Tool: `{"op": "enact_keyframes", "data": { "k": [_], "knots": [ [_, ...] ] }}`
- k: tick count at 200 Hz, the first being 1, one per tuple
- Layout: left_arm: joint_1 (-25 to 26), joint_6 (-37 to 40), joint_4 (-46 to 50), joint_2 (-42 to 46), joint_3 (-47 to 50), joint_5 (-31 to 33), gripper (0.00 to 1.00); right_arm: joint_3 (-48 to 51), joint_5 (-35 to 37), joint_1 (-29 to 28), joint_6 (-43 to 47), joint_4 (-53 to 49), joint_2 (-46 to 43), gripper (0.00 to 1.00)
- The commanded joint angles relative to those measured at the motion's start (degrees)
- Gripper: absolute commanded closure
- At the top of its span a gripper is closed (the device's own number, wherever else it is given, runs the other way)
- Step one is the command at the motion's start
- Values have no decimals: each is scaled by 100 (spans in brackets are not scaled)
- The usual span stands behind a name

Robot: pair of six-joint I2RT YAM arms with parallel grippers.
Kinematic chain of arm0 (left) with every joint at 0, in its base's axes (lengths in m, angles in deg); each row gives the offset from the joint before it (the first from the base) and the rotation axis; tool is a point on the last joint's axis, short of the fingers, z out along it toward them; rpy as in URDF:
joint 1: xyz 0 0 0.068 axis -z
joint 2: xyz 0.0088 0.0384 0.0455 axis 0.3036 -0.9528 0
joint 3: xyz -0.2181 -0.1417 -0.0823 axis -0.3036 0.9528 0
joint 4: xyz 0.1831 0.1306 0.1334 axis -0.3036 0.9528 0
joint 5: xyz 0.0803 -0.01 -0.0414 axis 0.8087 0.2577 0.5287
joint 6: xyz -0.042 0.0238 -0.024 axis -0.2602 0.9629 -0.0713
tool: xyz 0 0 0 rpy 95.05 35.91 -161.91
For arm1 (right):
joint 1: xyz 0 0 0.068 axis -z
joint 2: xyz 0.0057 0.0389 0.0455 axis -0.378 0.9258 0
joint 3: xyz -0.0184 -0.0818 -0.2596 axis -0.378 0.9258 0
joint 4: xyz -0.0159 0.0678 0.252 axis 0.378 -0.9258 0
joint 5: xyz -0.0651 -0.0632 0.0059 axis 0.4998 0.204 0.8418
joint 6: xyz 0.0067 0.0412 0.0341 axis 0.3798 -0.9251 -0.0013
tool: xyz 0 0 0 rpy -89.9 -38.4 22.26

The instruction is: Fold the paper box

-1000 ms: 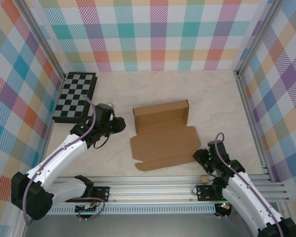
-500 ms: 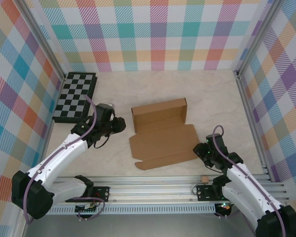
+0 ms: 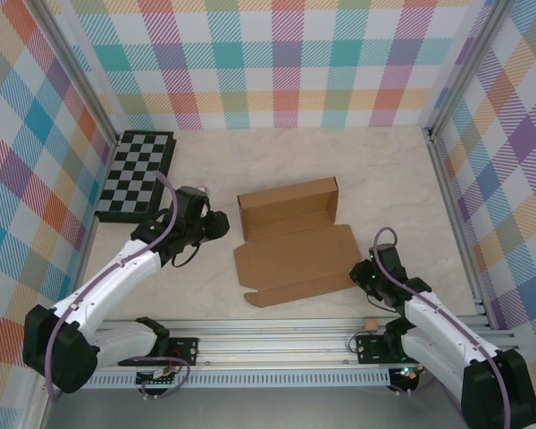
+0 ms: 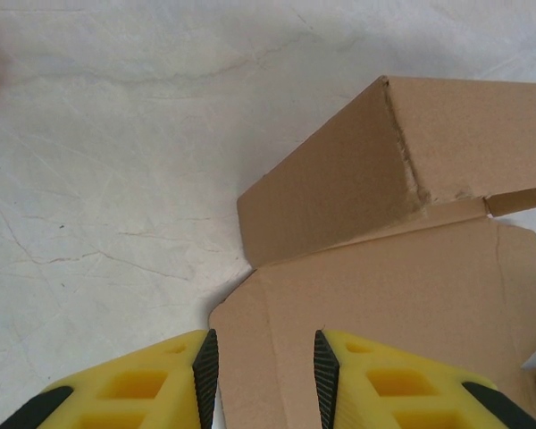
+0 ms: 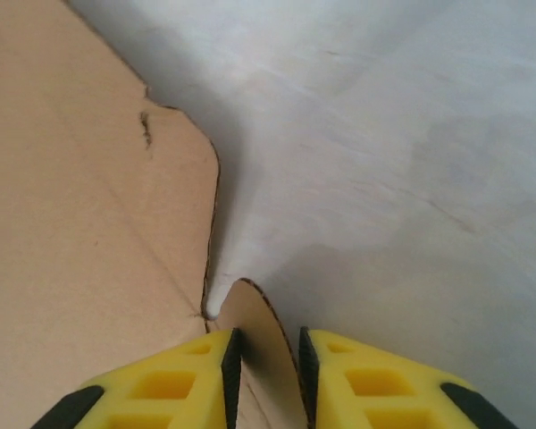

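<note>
I see the box (image 3: 295,259) in the middle of the table (image 3: 384,179), far part folded up, near panel flat. My left gripper (image 4: 259,368) hangs partly open and empty at its left edge. My right gripper (image 5: 266,368) is nearly closed around a right-edge tab; whether it pinches, I cannot tell.

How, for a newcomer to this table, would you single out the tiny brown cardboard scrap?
Find the silver aluminium rails along the table's near edge. By the right arm's base, the tiny brown cardboard scrap sits on them. It is far smaller than the brown cardboard box lying farther back.
</note>
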Motion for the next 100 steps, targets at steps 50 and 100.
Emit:
{"op": "enact_keyframes", "data": {
  "k": [50,100],
  "knots": [
    [58,436,206,16,-376,118,62,-1248,375,-33,1942,-563,-134,98],
    [51,1033,344,-129,-1376,364,61,-4092,655,-33,4119,-2451,1019,100]
  ]
}}
